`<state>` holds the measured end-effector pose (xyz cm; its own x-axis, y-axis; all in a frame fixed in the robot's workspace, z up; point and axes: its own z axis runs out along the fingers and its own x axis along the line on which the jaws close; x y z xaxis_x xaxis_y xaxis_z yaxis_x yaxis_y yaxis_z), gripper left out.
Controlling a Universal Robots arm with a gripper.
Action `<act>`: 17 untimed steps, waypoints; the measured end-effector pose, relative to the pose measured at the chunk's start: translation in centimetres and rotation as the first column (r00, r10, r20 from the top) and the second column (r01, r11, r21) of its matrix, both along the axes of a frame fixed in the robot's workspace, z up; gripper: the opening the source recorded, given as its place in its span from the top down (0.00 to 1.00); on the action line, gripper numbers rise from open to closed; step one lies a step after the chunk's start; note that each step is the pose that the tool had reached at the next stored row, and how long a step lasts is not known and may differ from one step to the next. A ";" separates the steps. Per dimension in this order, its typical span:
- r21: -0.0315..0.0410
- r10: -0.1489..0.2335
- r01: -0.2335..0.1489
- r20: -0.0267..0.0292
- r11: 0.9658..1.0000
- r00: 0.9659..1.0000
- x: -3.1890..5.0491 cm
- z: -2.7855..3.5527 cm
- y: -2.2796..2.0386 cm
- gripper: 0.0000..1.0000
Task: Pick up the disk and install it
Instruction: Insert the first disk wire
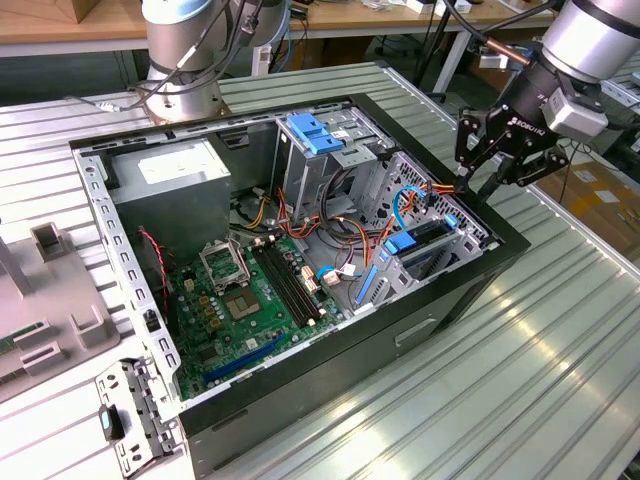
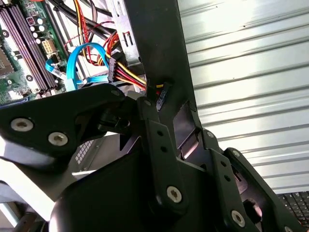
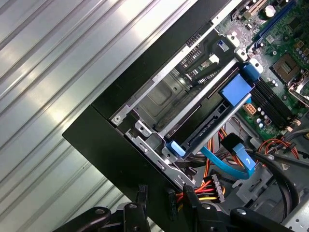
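Disk, a flat rectangular hard drive with blue plastic side rails, sits slotted into the grey metal drive cage at the corner of the open black computer case on the exterior view's right. In the first wrist view the disk shows edge-on, standing upright in the cage with a blue rail end at each end of it. The black two-fingered gripper hovers over the case wall just beside that cage, its fingers spread apart and pinching nothing. In the first wrist view the gripper has its tips on either side of the wall's top edge, close to a bundle of red, yellow and black wires. A flat light-blue data cable curls between the wires and the disk. Deeper in the case lie the green motherboard and the grey power-supply box, well apart from the gripper. The case rests on a ribbed silver metal table
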<state>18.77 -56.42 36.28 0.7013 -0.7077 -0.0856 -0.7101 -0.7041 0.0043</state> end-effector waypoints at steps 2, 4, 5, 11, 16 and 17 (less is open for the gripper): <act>0.000 0.000 0.000 0.000 1.000 1.000 0.00 0.00 0.00 0.59; 0.000 0.001 -0.001 0.000 1.000 1.000 0.00 0.00 0.00 0.73; 0.000 0.001 -0.001 0.000 1.000 1.000 0.00 0.01 0.00 0.78; 0.000 0.002 -0.002 0.000 1.000 1.000 0.00 0.00 0.00 0.81; 0.003 0.002 -0.002 0.000 1.000 1.000 -0.48 -0.01 0.00 0.81; 0.005 0.002 -0.002 0.000 1.000 1.000 -0.88 -0.01 0.00 0.81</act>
<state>17.90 -56.41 36.27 0.7028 -0.7058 -0.0888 -0.7086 -0.7057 0.0006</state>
